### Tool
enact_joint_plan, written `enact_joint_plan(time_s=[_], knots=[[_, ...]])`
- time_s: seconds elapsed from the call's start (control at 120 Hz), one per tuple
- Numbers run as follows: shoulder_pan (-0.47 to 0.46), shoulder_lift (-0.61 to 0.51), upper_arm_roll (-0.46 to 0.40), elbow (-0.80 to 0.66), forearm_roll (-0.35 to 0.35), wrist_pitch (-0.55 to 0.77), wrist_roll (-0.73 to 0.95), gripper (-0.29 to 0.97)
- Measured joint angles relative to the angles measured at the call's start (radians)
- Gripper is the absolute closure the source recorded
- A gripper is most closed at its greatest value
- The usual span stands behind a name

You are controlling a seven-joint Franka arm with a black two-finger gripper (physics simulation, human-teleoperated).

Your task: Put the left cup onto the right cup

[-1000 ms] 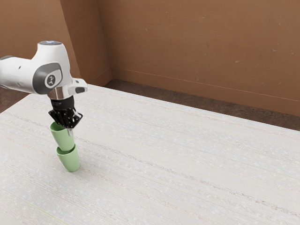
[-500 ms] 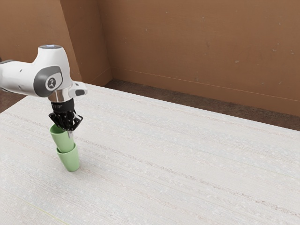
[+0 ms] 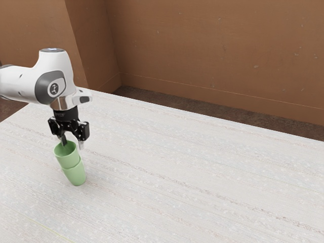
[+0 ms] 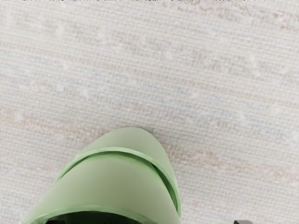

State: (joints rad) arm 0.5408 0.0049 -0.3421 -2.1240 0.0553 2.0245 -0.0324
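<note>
Since half a second ago the gripper (image 3: 70,139) has let go. Its fingers, then clamped on the upper cup (image 3: 66,154), are now standing apart, and that cup is sitting deeper in the lower cup (image 3: 75,174).

From the exterior view, the arm is reaching in from the exterior view's left, with its hand pointing down just above the stack. One finger is hanging over the upper cup's mouth and the other is hanging just outside the rim; I cannot tell if either is touching. The two green cups are leaning as one, tops tipping toward the exterior view's left, and the lower cup's base is resting on the pale bench (image 3: 202,167). Brown walls (image 3: 212,45) are rising behind.

From the wrist view, the upper cup (image 4: 112,184) is lying just under the hand, the lower cup (image 4: 136,136) is ringing it, and the grained bench (image 4: 177,70) is spreading beyond them.
</note>
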Motion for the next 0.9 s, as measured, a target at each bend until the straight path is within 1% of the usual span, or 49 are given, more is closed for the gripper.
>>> enact_joint_plan(time_s=[0.317, 0.442, 0.675, 0.742, 0.817, 0.9], knots=[[0.014, -0.028, -0.013, 0.027, 0.0, -0.041, -0.01, 0.17], [-0.001, -0.043, -0.02, 0.036, 0.0, -0.064, -0.016, 0.16], [-0.099, -0.063, 0.001, 0.061, 0.0, -0.106, -0.025, 0.15], [-0.137, -0.066, 0.033, 0.065, 0.0, -0.118, -0.027, 0.14], [-0.194, -0.067, 0.089, 0.072, 0.0, -0.131, -0.029, 0.11], [-0.216, -0.067, 0.113, 0.081, 0.0, -0.144, -0.031, 0.08]])
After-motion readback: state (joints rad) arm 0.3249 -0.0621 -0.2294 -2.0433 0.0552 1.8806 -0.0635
